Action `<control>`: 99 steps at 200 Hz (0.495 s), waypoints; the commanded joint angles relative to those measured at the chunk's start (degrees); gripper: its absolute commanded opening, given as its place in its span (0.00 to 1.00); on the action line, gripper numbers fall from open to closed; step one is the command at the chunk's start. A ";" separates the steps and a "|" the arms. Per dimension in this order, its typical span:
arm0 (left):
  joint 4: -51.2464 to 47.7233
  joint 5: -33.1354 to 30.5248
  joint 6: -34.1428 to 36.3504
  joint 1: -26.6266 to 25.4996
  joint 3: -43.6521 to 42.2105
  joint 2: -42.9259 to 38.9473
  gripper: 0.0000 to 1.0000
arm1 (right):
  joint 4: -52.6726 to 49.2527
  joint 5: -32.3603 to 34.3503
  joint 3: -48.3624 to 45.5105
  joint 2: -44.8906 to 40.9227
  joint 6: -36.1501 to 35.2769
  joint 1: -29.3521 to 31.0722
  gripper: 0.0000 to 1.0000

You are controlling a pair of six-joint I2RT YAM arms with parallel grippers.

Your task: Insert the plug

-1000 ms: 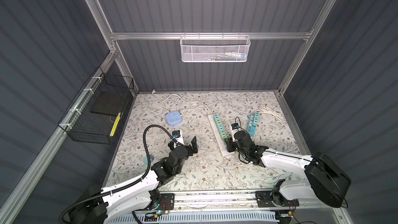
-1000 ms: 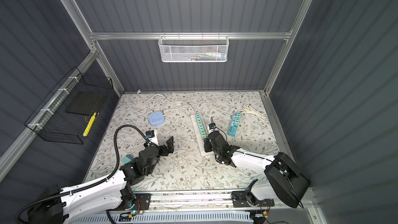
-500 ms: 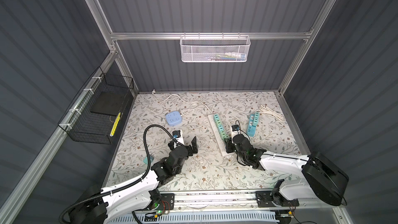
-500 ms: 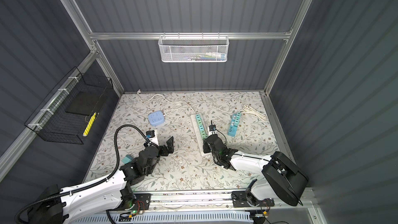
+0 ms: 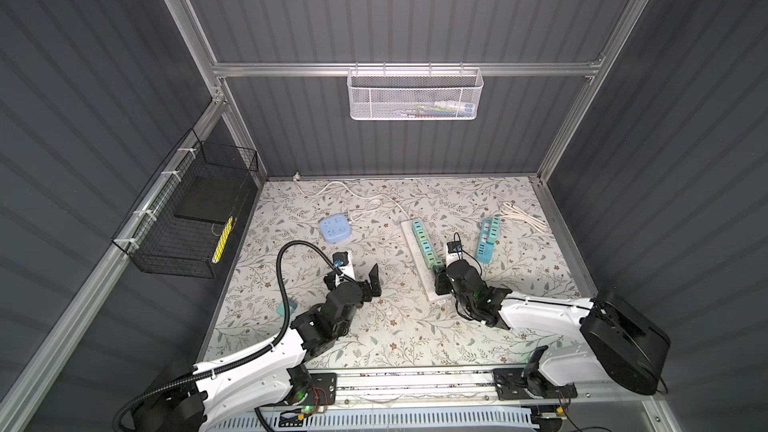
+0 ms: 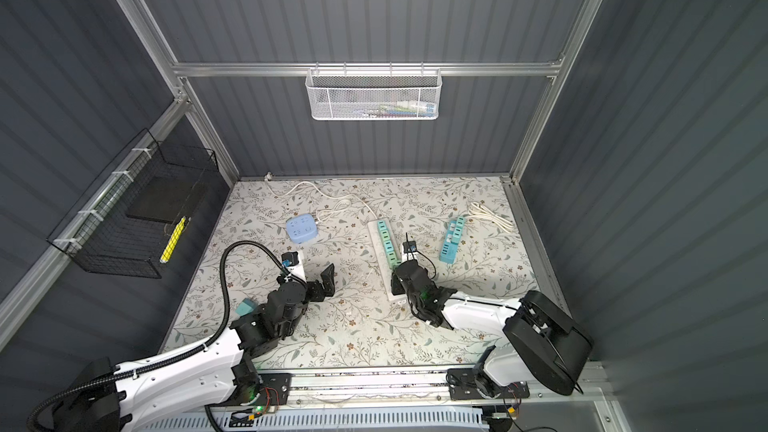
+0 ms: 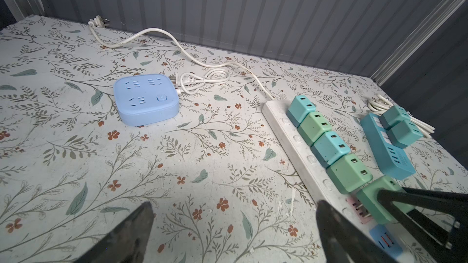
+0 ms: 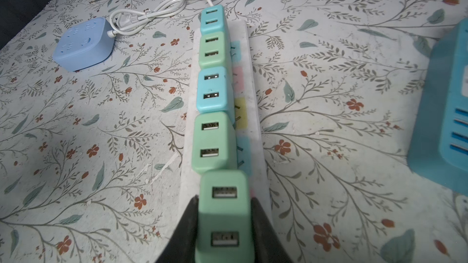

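Tabletop (image 5: 395, 334) w/ floral print bears pwr strip (image 5: 412, 245), grey ribbed walls (image 5: 415, 6) around.

A robot test cell in a lab is shown: a floral-papered table (image 5: 395, 334) is enclosed by grey ribbed walls (image 5: 415, 6) and aluminium framing (image 5: 291, 69), with a wire basket (image 5: 415, 97) hung on it.

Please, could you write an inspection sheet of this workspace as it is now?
Surface: floral table, scuffed in places.
Job's things: white power strip carries four chargers; fifth, green charger, at row's end, seating unclear.
Clutter: blue socket block; teal power strip with two chargers.
Grippers: right gripper shut on green charger; left gripper open, empty.
Cables: white cord from the strip; coiled cord beside the block.
Surroundings: white mesh basket, black wire basket on dark walls.
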 commanded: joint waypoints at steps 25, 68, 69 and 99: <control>-0.20 -0.24 0.66 0.09 1.63 -0.03 1.00 | -3.35 3.89 0.11 1.06 0.09 0.11 0.14; -0.32 -0.13 1.13 0.08 1.98 0.30 1.00 | -3.66 2.62 0.21 1.33 0.49 0.85 0.14; -0.33 -0.10 1.13 0.10 1.98 0.29 1.00 | -3.61 2.61 0.20 1.29 0.51 0.86 0.14; -0.44 -0.10 0.83 0.11 1.55 -0.15 1.00 | -2.43 0.86 -1.16 -0.84 1.05 1.32 0.14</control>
